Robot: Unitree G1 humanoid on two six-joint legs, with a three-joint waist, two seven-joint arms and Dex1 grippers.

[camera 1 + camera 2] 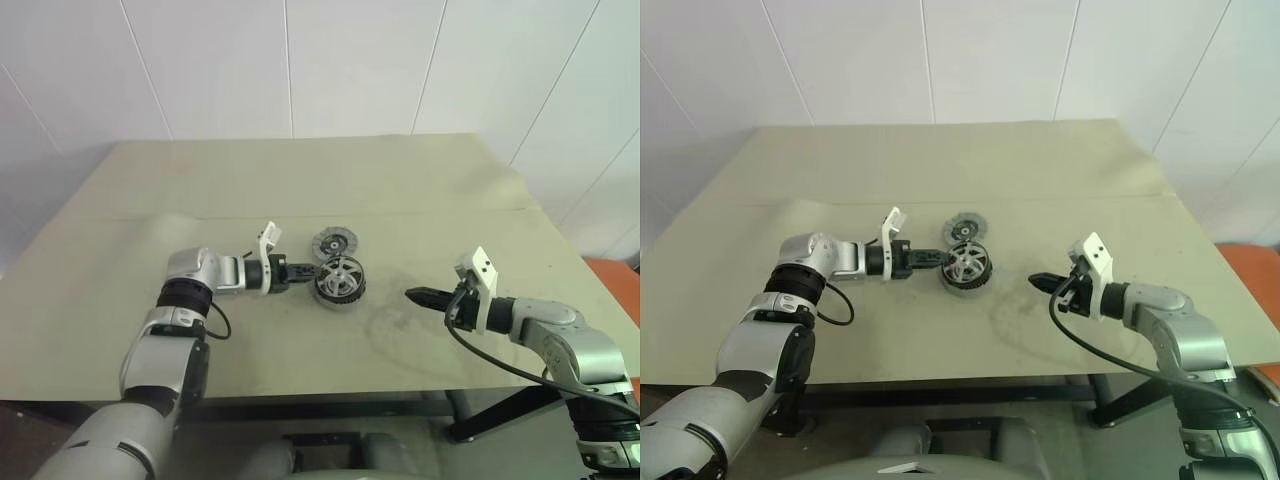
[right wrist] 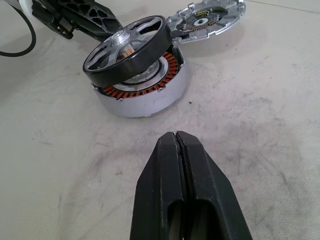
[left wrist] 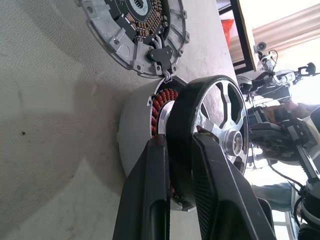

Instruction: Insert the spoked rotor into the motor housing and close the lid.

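- Table (image 1: 450, 200): bearing all parts near its middle, head view.
- Motor housing (image 2: 135, 102): pale grey cup w/ copper-red windings inside, sitting flat on the table.
- Spoked rotor (image 2: 125, 47): dark-rimmed wheel w/ silvery spokes, sitting tilted over the housing mouth. One edge is dipping in and the other is riding high, so it's not seated yet.
- Lid (image 1: 334, 243): flat silvery disc w/ dark centre, lying just beside the housing at approx 12 o'clock.
- L gripper (image 1: 305, 271): coming in from 9 o'clock, fingers clamping the rotor's rim.
- R gripper (image 1: 412, 294): hanging at 3 o'clock, well apart from the housing, fingers pressed together on nothing.
- Risks, as I'm judging it:
  - Pushing down while tilted is likely to jam the rotor against the windings or the wall.
  - Nothing is bracing the housing, so side force may slide it into the lid.
  - Letting go early may leave the rotor cocked or drop it off the rim.
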